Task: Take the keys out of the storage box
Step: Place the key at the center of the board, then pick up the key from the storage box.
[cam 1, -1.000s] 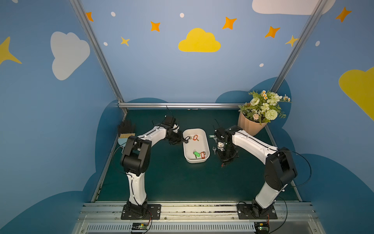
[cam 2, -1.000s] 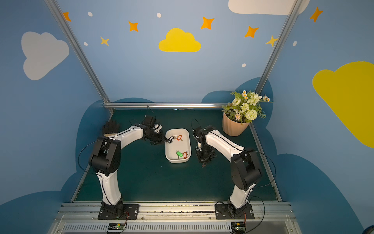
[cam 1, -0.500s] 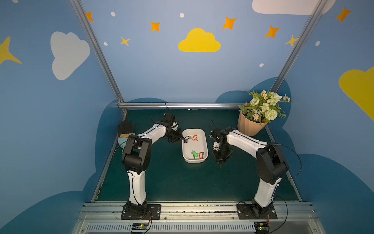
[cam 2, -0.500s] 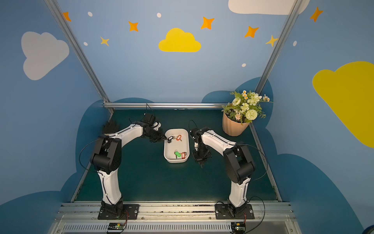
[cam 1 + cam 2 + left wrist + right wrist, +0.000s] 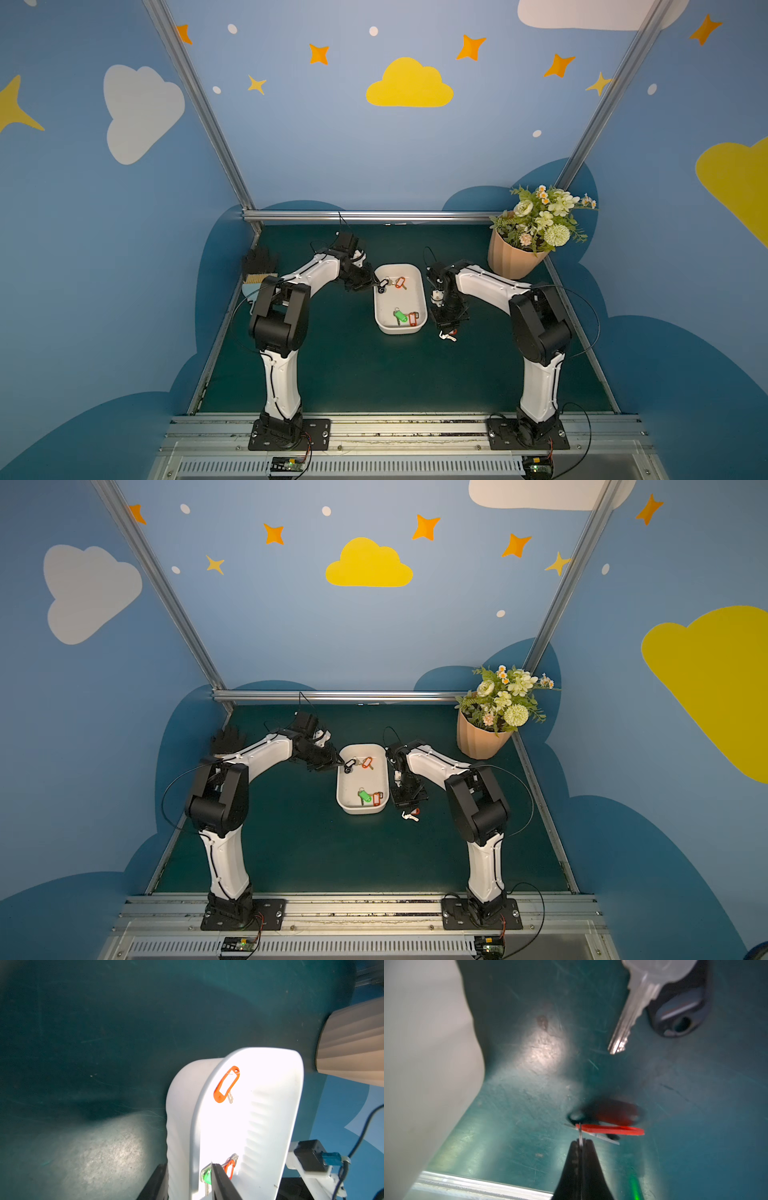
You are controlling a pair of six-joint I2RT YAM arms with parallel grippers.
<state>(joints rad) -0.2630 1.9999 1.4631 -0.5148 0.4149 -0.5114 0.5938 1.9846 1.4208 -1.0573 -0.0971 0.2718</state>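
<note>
Four keys (image 5: 400, 316) lie in the box (image 5: 399, 331), middle of the table (image 5: 353, 374). Our right gripper (image 5: 581, 1141), pinched shut on the ring of a red-tagged key (image 5: 610, 1130) beside it, should lower before releasing; our left gripper (image 5: 372, 285) stands parted at its rim.

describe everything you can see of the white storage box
The storage box is a shallow white tub, plastic by its look, rectangular with rounded corners. It sits upright and open on the green table, long side running away from the robot. Four keys lie inside: a black-tagged key and an orange-tagged key at the far end, a green-tagged key and a red-tagged key at the near end. The left gripper, jaws apart, reaches over its far left rim; contact cannot be told.
</note>
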